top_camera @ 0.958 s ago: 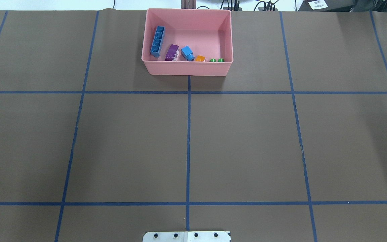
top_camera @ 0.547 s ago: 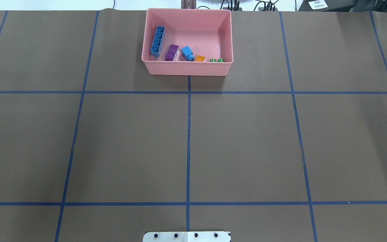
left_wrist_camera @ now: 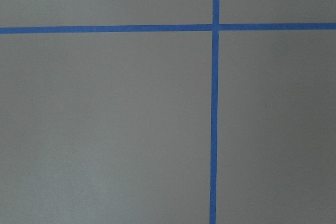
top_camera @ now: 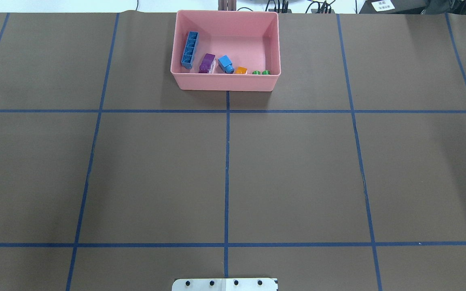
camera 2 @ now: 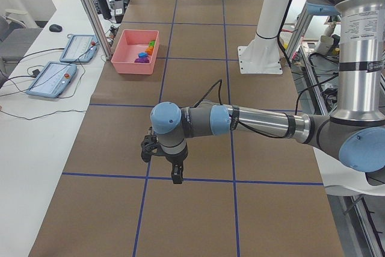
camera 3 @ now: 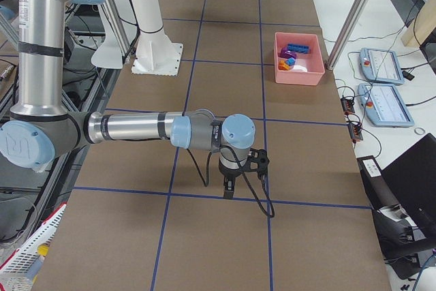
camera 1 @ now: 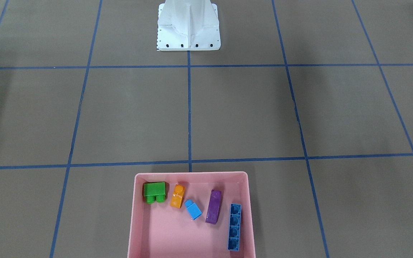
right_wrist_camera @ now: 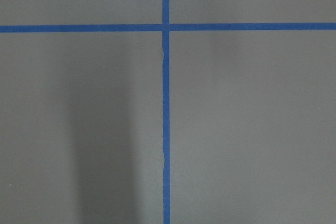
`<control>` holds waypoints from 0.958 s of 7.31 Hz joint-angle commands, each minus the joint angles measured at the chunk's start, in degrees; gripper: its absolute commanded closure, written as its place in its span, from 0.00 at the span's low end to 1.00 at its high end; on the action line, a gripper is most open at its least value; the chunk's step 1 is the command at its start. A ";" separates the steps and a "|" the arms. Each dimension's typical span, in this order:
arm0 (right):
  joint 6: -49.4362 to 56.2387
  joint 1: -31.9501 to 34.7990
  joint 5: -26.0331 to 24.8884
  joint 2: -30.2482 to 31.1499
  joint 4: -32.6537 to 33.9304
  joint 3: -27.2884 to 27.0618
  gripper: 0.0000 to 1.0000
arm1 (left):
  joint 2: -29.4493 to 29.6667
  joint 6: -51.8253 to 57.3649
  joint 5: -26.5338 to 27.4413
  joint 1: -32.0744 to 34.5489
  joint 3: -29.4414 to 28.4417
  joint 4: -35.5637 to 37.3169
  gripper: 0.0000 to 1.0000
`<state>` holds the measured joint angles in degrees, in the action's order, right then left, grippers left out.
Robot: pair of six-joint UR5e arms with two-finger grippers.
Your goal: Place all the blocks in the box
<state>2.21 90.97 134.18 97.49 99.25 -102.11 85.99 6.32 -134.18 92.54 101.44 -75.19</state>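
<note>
Five glossy studded plastic bricks (camera 1: 193, 209) lie in the shallow pink plastic tray (camera 1: 192, 173) at the counter's (top_camera: 297, 169) far edge, and I cannot tell how wide the left tool (camera 2: 175, 178) or right tool (camera 3: 227, 194) stands.

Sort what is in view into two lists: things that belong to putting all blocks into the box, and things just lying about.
Belongs to the job: pink box, green block, orange block, light-blue block, purple block, long blue block, all five inside it.

Just lying about: white robot base, blue tape lines, control tablets, computer mouse.

Overhead, front views opposed; both share box (top_camera: 225, 83)
</note>
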 commanded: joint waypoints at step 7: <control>-0.28 -0.09 0.82 1.92 -3.17 0.51 0.00 | -0.03 -3.60 -4.34 -0.08 0.25 -0.48 0.00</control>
<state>2.07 90.90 135.00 99.37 97.56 -102.02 85.81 2.79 -138.49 92.54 102.04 -75.64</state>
